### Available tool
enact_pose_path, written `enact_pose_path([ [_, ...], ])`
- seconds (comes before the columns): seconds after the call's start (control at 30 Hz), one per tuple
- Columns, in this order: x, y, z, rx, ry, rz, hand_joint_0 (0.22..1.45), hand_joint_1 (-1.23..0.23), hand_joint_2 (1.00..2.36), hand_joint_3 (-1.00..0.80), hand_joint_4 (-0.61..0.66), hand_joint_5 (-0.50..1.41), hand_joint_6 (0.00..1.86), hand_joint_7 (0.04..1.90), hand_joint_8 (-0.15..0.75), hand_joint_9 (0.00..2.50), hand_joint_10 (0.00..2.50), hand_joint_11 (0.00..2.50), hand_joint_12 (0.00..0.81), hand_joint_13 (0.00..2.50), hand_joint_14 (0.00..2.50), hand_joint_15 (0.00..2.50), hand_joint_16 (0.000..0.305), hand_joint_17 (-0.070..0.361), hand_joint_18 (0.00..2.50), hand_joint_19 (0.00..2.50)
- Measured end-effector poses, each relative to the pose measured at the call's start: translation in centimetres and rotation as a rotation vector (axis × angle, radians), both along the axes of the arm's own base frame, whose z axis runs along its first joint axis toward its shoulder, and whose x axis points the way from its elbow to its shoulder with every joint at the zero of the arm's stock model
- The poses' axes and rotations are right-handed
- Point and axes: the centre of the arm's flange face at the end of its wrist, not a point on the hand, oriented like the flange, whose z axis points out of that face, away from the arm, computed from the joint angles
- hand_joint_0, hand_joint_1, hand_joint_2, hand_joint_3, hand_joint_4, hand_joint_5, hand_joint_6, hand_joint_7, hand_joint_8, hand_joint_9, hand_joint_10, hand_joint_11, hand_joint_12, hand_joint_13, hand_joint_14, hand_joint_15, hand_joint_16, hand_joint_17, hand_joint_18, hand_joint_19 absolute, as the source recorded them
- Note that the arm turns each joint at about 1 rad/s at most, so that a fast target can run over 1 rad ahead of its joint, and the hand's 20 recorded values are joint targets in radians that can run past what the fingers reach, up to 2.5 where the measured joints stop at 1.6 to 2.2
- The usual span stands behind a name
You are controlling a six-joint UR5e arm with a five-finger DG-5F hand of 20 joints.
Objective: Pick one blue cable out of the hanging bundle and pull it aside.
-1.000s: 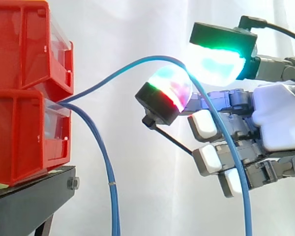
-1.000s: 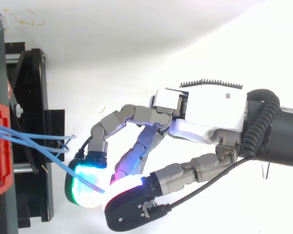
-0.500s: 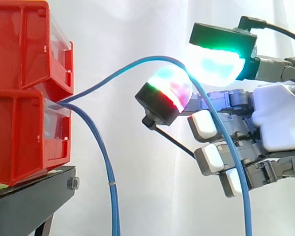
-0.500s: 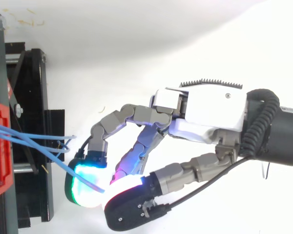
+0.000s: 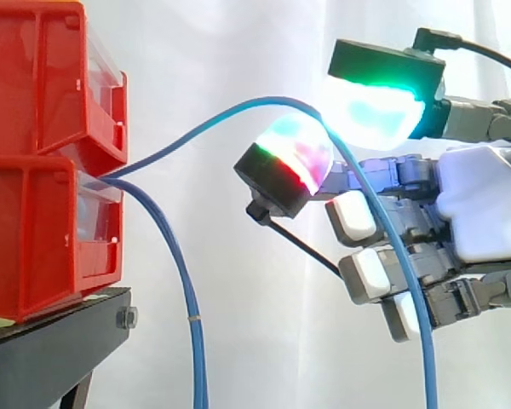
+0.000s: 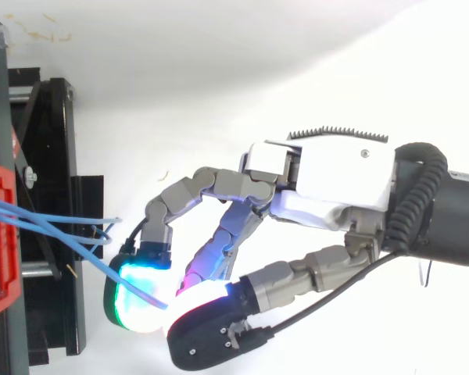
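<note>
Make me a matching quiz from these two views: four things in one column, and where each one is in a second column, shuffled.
Things:
1. red bins
2. black stand
3. arched blue cable
4. hand

Places:
A. pinched by the hand
B. directly under the bins
C. stacked at the side view's left edge
D. reaching in from the side view's right edge

Pairs: 1-C, 2-B, 3-A, 4-D
</note>
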Motion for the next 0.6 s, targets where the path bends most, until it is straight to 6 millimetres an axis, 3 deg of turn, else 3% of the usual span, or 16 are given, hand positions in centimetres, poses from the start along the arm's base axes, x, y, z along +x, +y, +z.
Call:
enact_pose_path([
  [0.6, -0.02, 0.00, -0.03, 0.000, 0.001, 0.000, 0.57, -0.82, 1.01, -0.04, -0.08, -0.01, 0.83, 0.87, 0.280, 1.19, 0.01, 0.31, 0.400, 1.02, 0.02, 0.60, 0.052, 0.118, 0.95, 0.63],
])
